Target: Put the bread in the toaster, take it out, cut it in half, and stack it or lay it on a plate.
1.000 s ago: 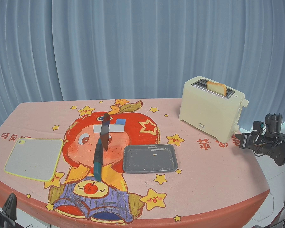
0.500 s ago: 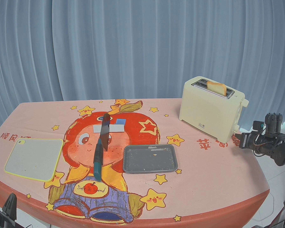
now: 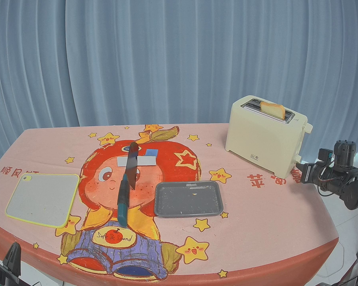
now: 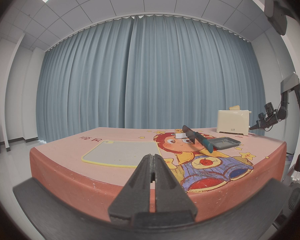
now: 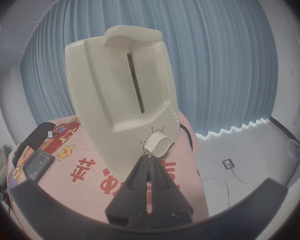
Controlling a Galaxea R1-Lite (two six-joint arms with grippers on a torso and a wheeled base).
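Note:
A cream toaster [image 3: 262, 140] stands at the table's right rear with a slice of bread [image 3: 272, 109] poking out of its slot. My right gripper [image 3: 299, 167] is shut and empty at the toaster's end face. In the right wrist view its tips [image 5: 149, 158] sit just below the dial [image 5: 155, 142], and the lever [image 5: 133, 37] is at the top of its slit. My left gripper [image 4: 152, 157] is shut and empty, low off the table's front left edge. A grey plate [image 3: 188, 198] lies mid-table.
A blue-handled knife [image 3: 125, 187] rests on a small white stand, left of the plate. A yellow-rimmed cutting board [image 3: 43, 198] lies at the front left. The toaster's power cord [image 5: 186, 135] runs off the table edge behind it.
My right gripper has edged slightly up and closer to the toaster's end. Bread, knife, plate and left arm are unchanged.

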